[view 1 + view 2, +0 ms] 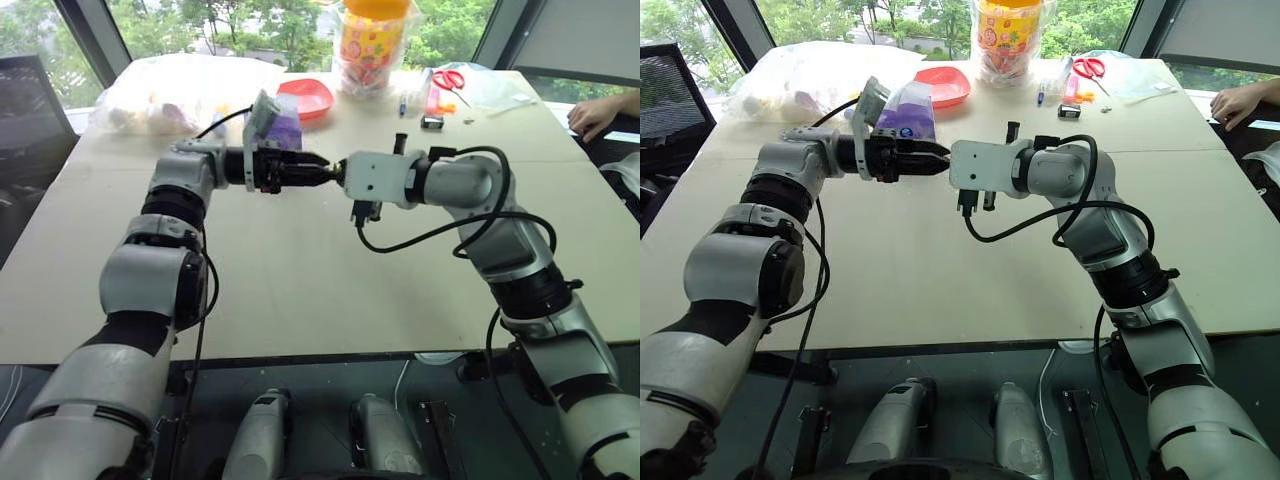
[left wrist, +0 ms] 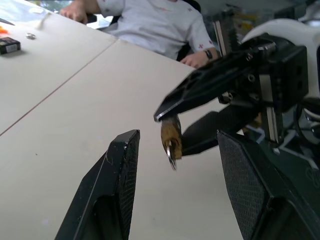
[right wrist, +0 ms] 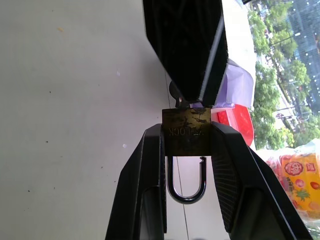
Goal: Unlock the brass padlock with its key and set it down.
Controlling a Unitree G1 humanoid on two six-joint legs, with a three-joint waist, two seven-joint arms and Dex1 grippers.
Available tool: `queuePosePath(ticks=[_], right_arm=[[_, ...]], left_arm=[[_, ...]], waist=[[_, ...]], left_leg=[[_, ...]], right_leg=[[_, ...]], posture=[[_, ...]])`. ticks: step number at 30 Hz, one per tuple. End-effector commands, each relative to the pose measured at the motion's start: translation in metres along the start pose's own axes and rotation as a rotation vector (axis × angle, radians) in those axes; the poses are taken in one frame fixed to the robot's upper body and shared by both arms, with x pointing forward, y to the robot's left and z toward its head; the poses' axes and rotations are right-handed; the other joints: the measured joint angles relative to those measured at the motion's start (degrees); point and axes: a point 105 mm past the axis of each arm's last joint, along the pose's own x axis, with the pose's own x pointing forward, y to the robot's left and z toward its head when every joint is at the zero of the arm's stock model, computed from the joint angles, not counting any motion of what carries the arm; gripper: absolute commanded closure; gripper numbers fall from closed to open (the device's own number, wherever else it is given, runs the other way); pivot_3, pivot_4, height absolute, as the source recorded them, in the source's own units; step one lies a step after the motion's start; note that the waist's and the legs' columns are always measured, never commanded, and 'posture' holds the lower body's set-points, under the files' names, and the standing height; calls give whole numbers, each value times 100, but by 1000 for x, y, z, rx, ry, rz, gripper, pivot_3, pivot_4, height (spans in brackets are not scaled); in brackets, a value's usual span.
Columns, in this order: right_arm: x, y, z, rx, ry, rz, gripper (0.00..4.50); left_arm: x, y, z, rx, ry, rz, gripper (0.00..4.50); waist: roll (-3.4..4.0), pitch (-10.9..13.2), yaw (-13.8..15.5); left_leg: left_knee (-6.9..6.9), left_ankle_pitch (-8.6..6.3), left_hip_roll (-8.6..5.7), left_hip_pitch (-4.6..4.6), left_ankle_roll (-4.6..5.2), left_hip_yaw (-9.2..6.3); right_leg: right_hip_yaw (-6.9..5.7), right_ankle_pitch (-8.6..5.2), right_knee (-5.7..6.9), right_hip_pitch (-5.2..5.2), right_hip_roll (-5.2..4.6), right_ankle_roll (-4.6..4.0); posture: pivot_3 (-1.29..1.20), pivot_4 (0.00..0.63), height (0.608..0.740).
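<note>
Right tool (image 3: 186,150) clamped on brass padlock (image 3: 186,131), shackle sprung; left tool (image 2: 172,192) apart, off key (image 2: 171,152).

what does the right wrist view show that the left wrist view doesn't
The right wrist view alone shows the brass padlock face on, clamped between the right gripper's fingers, its shackle sprung free on one side, and a red dish behind. The left wrist view alone shows the left gripper's fingers spread apart and a person seated beyond the table. Both show the padlock held above the table by the right gripper.
</note>
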Motion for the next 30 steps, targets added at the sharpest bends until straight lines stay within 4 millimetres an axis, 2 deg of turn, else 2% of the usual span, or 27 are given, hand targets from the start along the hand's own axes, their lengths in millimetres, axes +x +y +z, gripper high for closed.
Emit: queuePosePath(ticks=[1, 5, 8, 11, 13, 22, 24, 25, 26, 29, 30], right_arm=[[-7, -18, 17, -66, -38, -67, 3825], [-7, -18, 19, -71, -43, -70, 3825], [-7, -19, 21, -75, -48, -74, 3825], [-7, -20, 24, -78, -53, -79, 3825], [-7, -20, 25, -80, -55, -80, 3825], [-8, -21, 28, -72, -65, -89, 3825], [-10, -20, 27, -58, -65, -82, 2761], [-11, -18, 26, -57, -61, -69, 2464], [-13, -17, 24, -54, -53, -68, 1904], [-23, -14, 10, -41, 8, -71, 387], [-30, -14, 2, -25, 40, -80, 53]], left_arm=[[5, -4, 15, 23, -42, -18, 2002], [9, -6, 7, 27, -9, -39, 2002], [12, -6, 3, 30, 8, -38, 2746], [13, -6, 1, 33, 20, -35, 3816], [14, -6, -1, 41, 34, -31, 4351], [14, -5, -2, 50, 36, -28, 4363], [13, -5, -1, 46, 22, -31, 4363], [13, -5, 0, 42, 15, -28, 4363], [12, -5, 1, 39, 12, -26, 4363], [8, -3, 0, 35, 8, -15, 4363], [5, -2, 1, 34, 5, -8, 4363]], waist=[[0, 0, -6], [0, 0, -13], [0, 0, -13], [0, 0, -20], [0, 0, -17], [0, 0, -10], [0, 0, -11], [0, 0, -5], [0, 0, -3], [0, 0, 4], [0, 0, 3]], left_leg=[[0, 0, -1, 0, 0, 0], [0, 0, -1, 1, 0, 1], [-1, 0, -1, 1, 0, 1], [-1, 0, -1, 1, 0, 1], [-1, 0, -1, 1, 0, 1], [0, 0, -1, 1, 0, 1], [0, 0, -1, 1, 0, 1], [0, 0, -1, 1, 0, 1], [0, 0, -1, 1, 0, 1], [0, 0, -1, 0, 0, 1], [0, 0, -1, 0, 0, 1]], right_leg=[[0, 0, 0, 0, 0, 0], [0, 0, 1, 0, 1, 0], [0, 0, 1, 0, 2, 0], [0, 0, 2, -2, 1, 0], [0, 0, 2, -2, 2, 0], [0, 0, 2, -1, 1, 0], [0, 0, 3, -1, 1, 0], [0, 0, 3, -1, 1, 0], [0, 0, 3, -1, 1, 0], [0, 0, 3, -2, 1, 0], [0, 0, 3, -1, 1, 0]], posture=[[0, 150, 740], [0, 150, 740], [0, 150, 740], [0, 150, 740], [0, 150, 740], [0, 150, 740], [0, 150, 740], [0, 150, 740], [0, 150, 740], [0, 150, 740], [0, 150, 740]])
